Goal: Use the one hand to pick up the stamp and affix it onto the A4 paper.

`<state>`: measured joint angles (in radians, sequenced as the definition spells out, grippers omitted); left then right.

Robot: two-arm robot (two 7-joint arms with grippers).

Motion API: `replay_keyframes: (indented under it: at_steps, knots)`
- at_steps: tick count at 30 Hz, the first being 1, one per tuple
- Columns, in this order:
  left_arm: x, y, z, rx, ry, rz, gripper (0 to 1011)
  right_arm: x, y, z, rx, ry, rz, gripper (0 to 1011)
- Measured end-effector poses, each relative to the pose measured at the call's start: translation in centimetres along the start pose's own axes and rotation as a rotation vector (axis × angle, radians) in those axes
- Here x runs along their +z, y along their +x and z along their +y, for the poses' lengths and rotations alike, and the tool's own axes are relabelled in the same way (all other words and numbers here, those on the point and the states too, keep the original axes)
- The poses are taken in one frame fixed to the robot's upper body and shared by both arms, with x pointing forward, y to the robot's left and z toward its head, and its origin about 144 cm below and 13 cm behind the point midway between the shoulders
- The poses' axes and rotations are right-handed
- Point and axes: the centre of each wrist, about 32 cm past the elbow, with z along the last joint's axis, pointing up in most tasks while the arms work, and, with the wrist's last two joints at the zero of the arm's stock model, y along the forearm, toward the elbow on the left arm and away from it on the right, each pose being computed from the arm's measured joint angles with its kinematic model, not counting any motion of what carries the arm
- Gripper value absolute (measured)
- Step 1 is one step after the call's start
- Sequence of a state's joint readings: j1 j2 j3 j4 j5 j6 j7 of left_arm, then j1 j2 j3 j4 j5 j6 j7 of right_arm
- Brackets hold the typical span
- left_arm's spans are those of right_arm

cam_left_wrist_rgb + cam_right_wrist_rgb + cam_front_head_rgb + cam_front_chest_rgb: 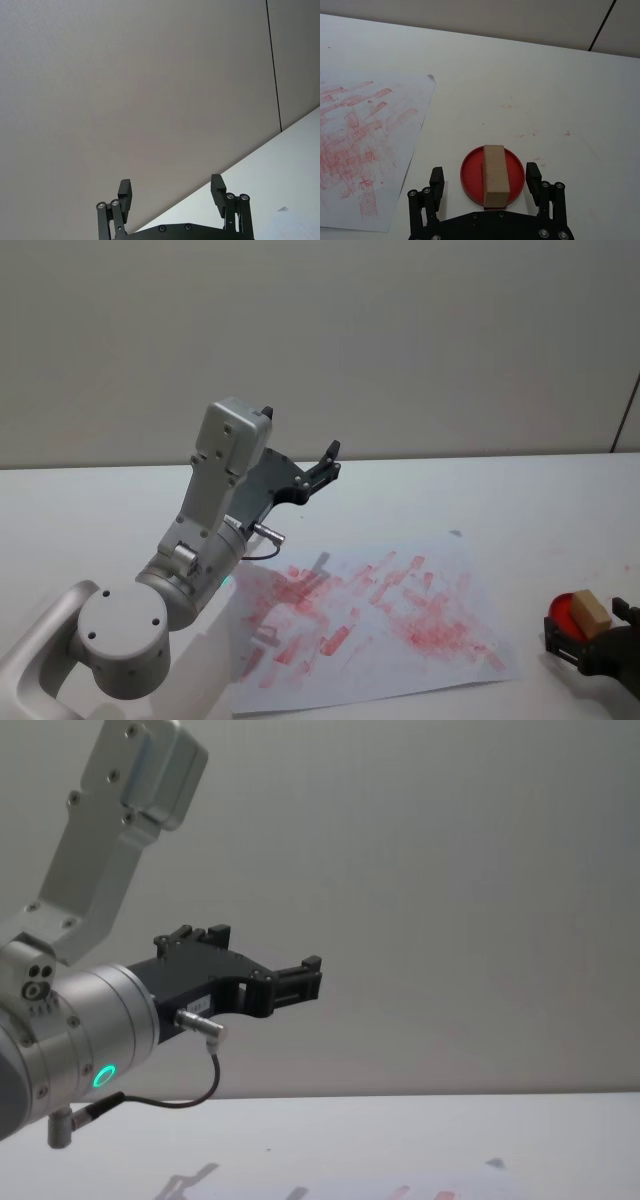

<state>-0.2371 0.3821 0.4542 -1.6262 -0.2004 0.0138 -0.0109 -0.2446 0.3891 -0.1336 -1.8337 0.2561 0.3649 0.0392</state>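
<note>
The stamp [495, 172], a small tan wood-like block, lies on a round red ink pad [471, 175] on the table at the right, beside the A4 paper [365, 135]. My right gripper [485, 177] is open, with its two black fingers on either side of the pad and clear of the stamp. In the head view the stamp [590, 612], the right gripper [590, 628] and the paper [370, 625], a white sheet covered with red stamp marks, sit at the lower right and centre. My left gripper [327, 462] is held open high above the table, pointing at the wall.
The silver left arm [200, 540] rises over the paper's left edge, its gripper [171, 190] [300, 975] up in the air. The white table [500, 500] runs back to a plain wall. Faint red smudges mark the table beyond the pad.
</note>
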Motion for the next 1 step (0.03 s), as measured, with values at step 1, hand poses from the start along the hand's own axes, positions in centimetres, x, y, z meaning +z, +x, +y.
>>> replay_keyframes:
  at_steps: [1]
  knots:
    - [0.0,0.0,0.0,0.0,0.0,0.0,1001,0.0,0.0,0.0,0.0,0.0,0.0,1001]
